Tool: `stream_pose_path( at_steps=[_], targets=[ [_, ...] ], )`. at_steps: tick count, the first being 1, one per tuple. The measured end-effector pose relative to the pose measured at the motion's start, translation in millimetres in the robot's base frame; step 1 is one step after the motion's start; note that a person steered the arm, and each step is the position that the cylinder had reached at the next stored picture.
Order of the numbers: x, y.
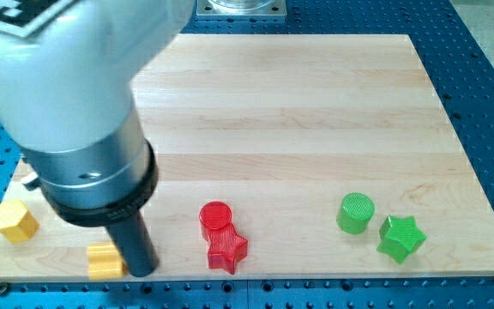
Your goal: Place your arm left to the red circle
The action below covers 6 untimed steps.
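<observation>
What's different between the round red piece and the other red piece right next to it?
The red circle has a smooth round outline, while the red star has points. The red circle sits nearer the view's top; the red star sits below it, closer to the board's bottom edge. They look to be touching. Both share the same red colour and ridged tops.

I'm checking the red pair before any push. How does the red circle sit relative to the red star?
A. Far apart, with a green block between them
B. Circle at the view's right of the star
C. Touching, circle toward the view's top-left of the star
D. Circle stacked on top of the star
C: the red circle sits right against the red star, up and slightly left of it; my tip is at the view's left of both.
</observation>
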<state>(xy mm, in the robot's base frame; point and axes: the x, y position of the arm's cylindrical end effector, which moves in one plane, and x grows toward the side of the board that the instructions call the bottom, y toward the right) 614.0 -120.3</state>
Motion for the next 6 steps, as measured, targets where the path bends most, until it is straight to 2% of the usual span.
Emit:
stream_pose_path(
  at_steps=[2, 3, 6],
  targets=[
    [-64, -36],
    [-77, 22],
    [-52, 48]
  ],
)
